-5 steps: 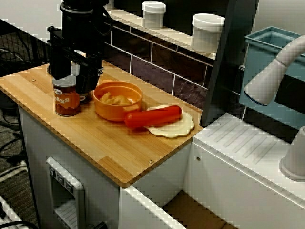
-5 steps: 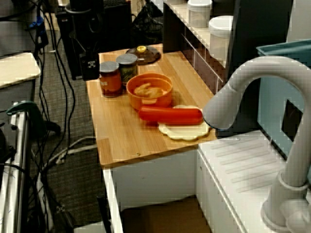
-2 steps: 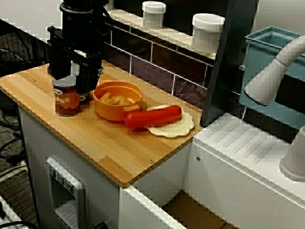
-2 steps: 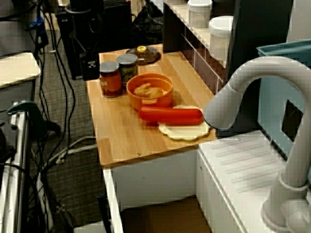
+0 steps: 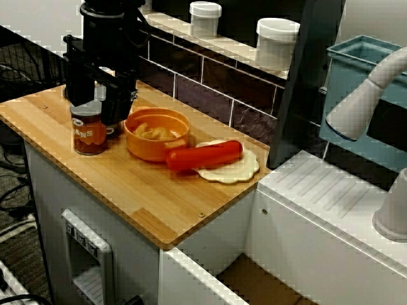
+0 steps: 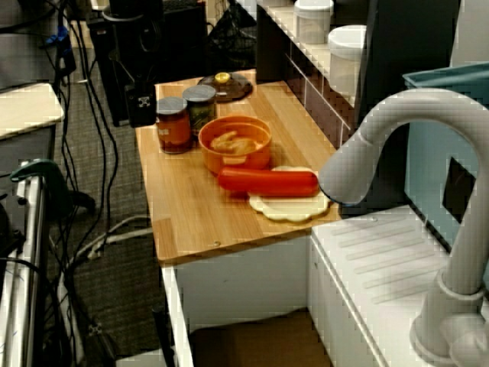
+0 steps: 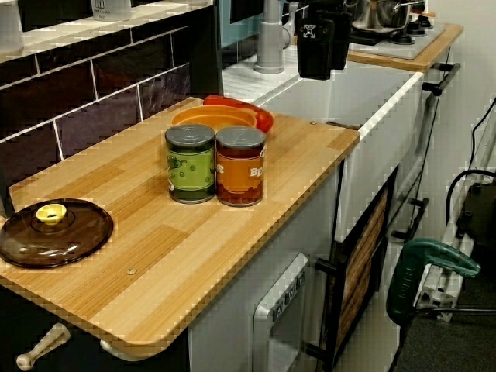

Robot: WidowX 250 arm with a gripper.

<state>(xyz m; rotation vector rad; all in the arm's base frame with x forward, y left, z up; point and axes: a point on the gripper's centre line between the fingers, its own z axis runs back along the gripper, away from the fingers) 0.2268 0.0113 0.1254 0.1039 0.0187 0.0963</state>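
Two cans sit side by side mid-worktop (image 7: 194,256): orange can (image 7: 240,167) nearer the front edge, green can (image 7: 190,163) on its wall side. Orange bowl (image 5: 157,133) is just past them toward the sink end, red sausage (image 5: 205,155) lies on a pale plate (image 5: 238,170) by that end's edge, and brown lid (image 7: 50,232) is in the back corner at the other end. Gripper (image 5: 97,109) hangs raised at about the front edge, abreast of the orange bowl and clear of it; in the view from the front its fingers look parted, nothing held.
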